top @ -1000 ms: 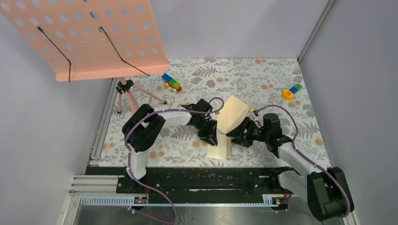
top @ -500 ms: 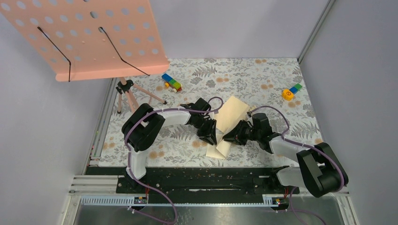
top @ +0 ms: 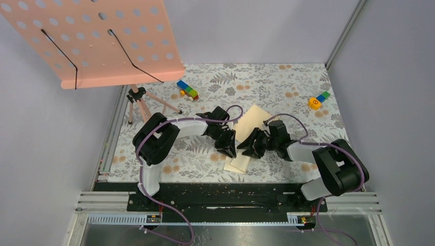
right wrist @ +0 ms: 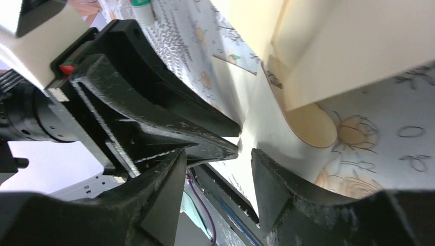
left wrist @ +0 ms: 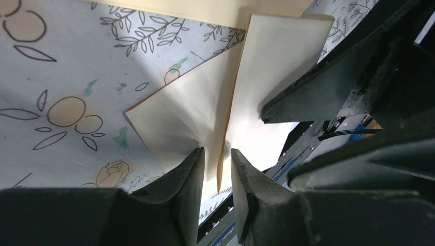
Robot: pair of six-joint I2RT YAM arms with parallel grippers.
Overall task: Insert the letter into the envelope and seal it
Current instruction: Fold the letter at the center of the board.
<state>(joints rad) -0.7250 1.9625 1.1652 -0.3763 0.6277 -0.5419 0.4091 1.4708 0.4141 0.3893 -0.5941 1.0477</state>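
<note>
The envelope (top: 256, 118) has sunk flat from its raised tilt, and the right gripper (top: 244, 148) has slid left. The folded letter (top: 238, 163) lies just below it at centre frame, its edge between the left gripper's slightly parted fingers. The right gripper's jaws stand apart.

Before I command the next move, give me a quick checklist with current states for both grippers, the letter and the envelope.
1. Left gripper hold: cannot tell; fingers nearly together, an edge of the pale cream paper letter between them.
2. Right gripper hold: not ok; jaws apart, the letter's edge stands unclamped in the gap.
3. Letter inside the small tan manila envelope: not ok; much of it shows outside the near end.
4. Envelope flap sealed: cannot tell; the grippers hide it from above.
5. Clearance between grippers: not ok; their fingertips almost meet over the paper.
</note>
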